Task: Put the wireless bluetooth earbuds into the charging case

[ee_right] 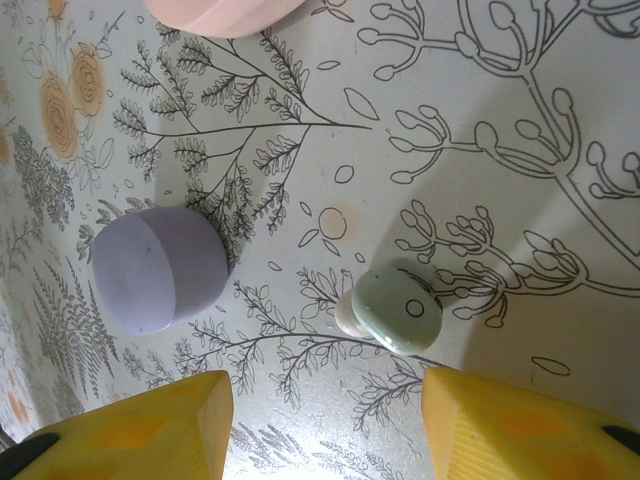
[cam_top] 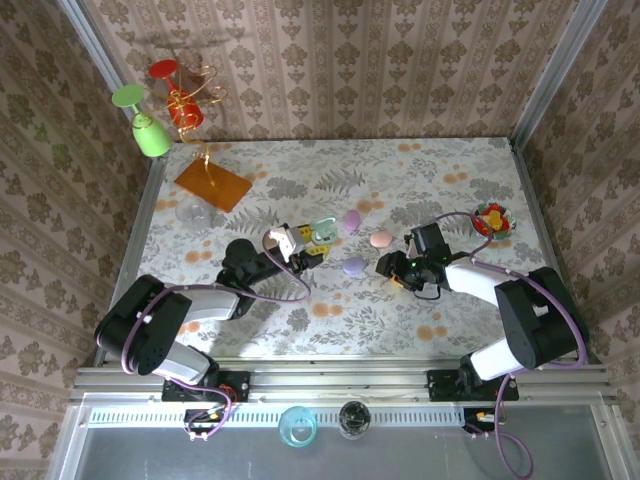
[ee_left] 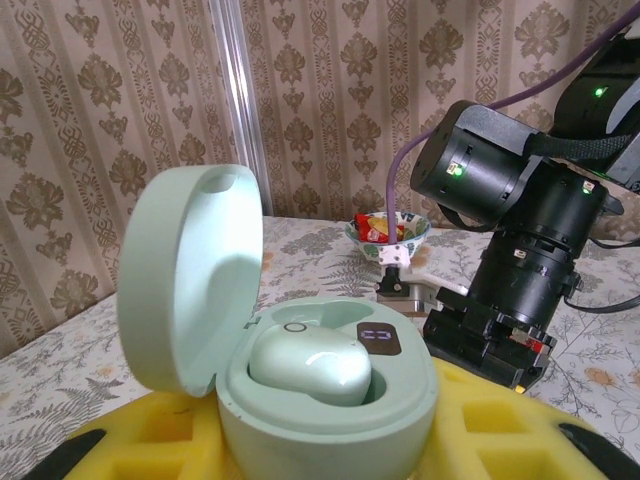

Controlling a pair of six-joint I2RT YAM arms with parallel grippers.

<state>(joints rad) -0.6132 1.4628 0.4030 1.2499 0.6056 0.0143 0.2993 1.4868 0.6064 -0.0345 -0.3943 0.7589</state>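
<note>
The left gripper (cam_top: pixel 310 244) is clamped on the open green charging case (ee_left: pixel 330 400), with yellow fingers (ee_left: pixel 140 440) pressed to its two sides. Its lid (ee_left: pixel 190 280) stands up on the left, and one seated earbud (ee_left: pixel 312 365) lies inside. The right gripper (ee_right: pixel 325 405) hangs over the table (ee_right: pixel 520 180) with its fingers well apart. A loose earbud (ee_right: pixel 397 311), pale green, lies just beyond the gap, nearer the right finger and touching neither. In the right wrist view a purple case (ee_right: pixel 158 268) sits left of that earbud with bare cloth between them, and the rim of a pink case (ee_right: pixel 225 12) shows farther off. From above, both grippers meet mid-table; the bowl of sweets (cam_top: pixel 491 220) stands by the right edge, and the near strip of table lies open
</note>
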